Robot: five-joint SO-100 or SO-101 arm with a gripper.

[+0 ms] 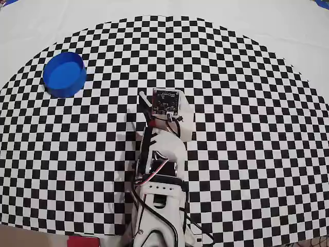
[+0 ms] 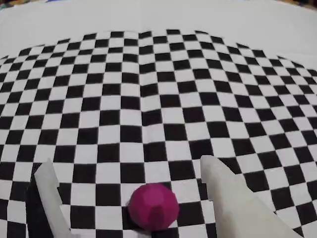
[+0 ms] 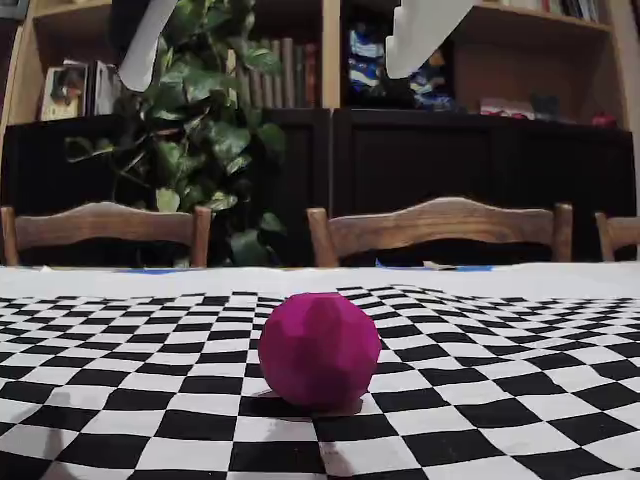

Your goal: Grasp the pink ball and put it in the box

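The pink ball [image 2: 153, 206] lies on the checkered cloth. In the wrist view it sits between my two white fingers, nearer the right one, touching neither. My gripper [image 2: 126, 163] is open and empty. In the fixed view the ball [image 3: 318, 348] rests on the cloth, and my gripper [image 3: 265, 75] hangs open above it, fingers wide apart. In the overhead view the arm [image 1: 159, 154] hides the ball. The blue round box [image 1: 64, 74] stands empty at the far left of the overhead view, well away from the gripper.
The checkered cloth [image 1: 247, 103] covers the table, with plain white cloth [image 1: 288, 31] beyond it. The fixed view shows wooden chairs [image 3: 440, 225], a plant [image 3: 210, 140] and bookshelves behind the table. A red object [image 1: 82, 241] lies at the near edge.
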